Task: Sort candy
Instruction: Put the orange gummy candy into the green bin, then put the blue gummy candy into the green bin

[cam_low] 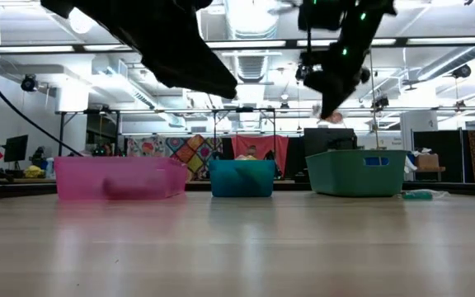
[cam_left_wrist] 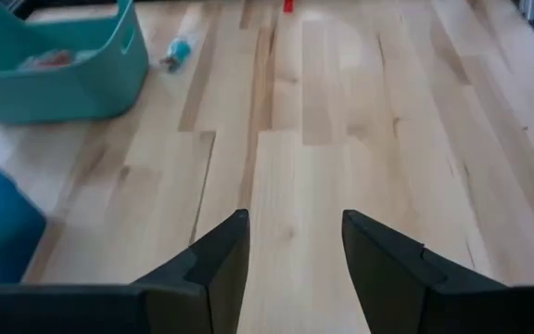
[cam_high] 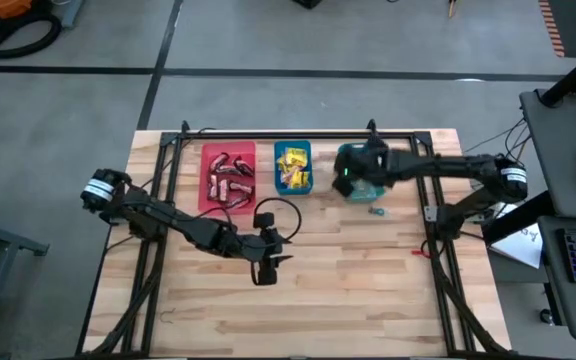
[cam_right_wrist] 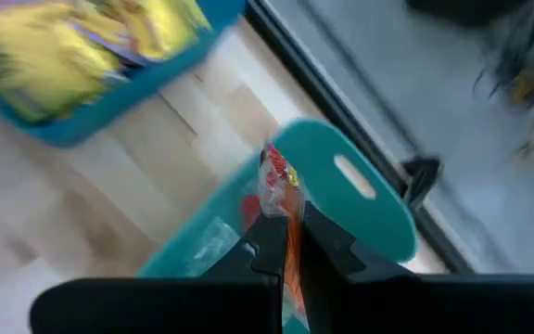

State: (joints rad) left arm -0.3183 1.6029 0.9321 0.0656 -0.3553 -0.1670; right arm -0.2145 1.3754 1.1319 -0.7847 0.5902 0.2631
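Observation:
Three bins stand in a row at the table's far side. The red bin holds dark brown-red bars, the blue bin yellow packets, and the teal bin a few small pieces. My right gripper hangs over the teal bin, shut on a small red-and-clear wrapped candy. One teal twist-wrapped piece lies loose on the wood just in front of that bin. My left gripper is open above bare wood near the table's middle, with nothing between its fingers. My right gripper pinches the wrapped candy between its two fingertips, holding the wrapper's lower part. The rest of the wrapper sticks out past the tips. The fingers slant down from above. The candy is lifted clear, above the teal bin's rim.
A black frame runs along the table's far edge and down both sides. A small red mark sits near the right rail. Bare wood stretches from the bins to the near edge.

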